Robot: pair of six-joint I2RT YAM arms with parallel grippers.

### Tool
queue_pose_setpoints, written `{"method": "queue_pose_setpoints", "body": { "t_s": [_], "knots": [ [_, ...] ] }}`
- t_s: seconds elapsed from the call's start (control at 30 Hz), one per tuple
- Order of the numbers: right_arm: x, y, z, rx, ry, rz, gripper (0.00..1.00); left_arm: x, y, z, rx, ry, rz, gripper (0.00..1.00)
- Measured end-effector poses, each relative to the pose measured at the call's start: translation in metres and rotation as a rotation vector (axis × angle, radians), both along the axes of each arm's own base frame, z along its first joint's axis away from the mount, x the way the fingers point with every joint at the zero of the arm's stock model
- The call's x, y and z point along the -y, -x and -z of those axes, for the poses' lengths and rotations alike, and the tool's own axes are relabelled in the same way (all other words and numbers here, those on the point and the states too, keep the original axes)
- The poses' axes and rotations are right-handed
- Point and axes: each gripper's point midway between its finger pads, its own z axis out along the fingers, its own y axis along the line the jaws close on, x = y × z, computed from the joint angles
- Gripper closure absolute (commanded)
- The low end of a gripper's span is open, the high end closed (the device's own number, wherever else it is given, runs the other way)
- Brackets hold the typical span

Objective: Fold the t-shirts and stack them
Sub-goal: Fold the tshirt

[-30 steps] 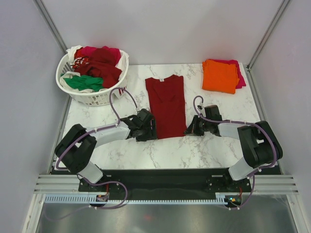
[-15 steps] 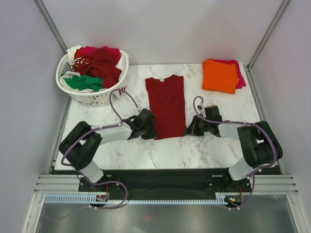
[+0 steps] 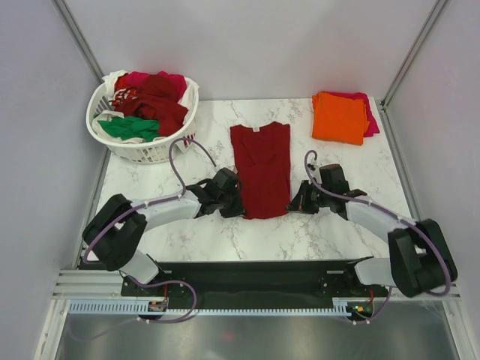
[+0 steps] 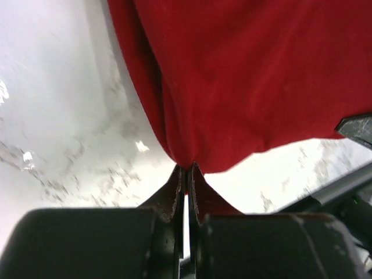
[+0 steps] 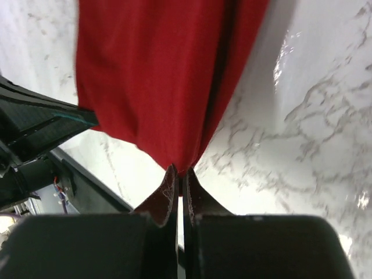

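The dark red t-shirt (image 3: 260, 169) lies on the tabletop (image 3: 195, 234), long axis running away from the arms, collar far, its 2 near hem corners clamped by the left end effector (image 3: 238, 210) and right end effector (image 3: 295, 205).

White plastic lattice basket (image 3: 142, 156) sits round and open-topped at far-left corner of table (image 3: 315, 236). Tabletop is white marble with grey veins. Pale plain walls on three sides; slanted metal posts at back left (image 3: 81, 39) and back right (image 3: 411, 51). Near edge: black base plate (image 3: 255, 271), then white slotted cable duct (image 3: 247, 306) in front.
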Motion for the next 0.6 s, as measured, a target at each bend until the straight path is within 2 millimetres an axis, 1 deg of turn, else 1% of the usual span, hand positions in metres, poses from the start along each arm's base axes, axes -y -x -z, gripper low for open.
{"method": "queue_pose_setpoints", "body": {
  "t_s": [0.1,0.17,0.3,0.4,0.5,0.6],
  "knots": [
    [0.003,0.008,-0.028,0.057,-0.011,0.001,1.00,0.005,0.014,-0.024,0.022,0.033,0.037,0.98],
    [0.005,0.017,-0.043,0.082,-0.016,0.001,1.00,0.009,0.025,-0.043,0.040,0.054,0.067,0.98],
    [0.011,0.037,-0.060,0.083,-0.012,0.000,1.00,0.017,0.047,-0.076,0.072,0.104,0.113,0.98],
    [0.016,0.049,-0.072,0.080,-0.005,0.003,1.00,0.018,0.061,-0.098,0.082,0.141,0.128,0.98],
    [0.019,0.050,-0.095,0.108,0.003,0.016,1.00,0.016,0.067,-0.115,0.085,0.161,0.126,0.98],
    [0.021,0.038,-0.125,0.163,0.019,0.035,1.00,0.017,0.064,-0.136,0.103,0.169,0.118,0.98]
  ]
}}
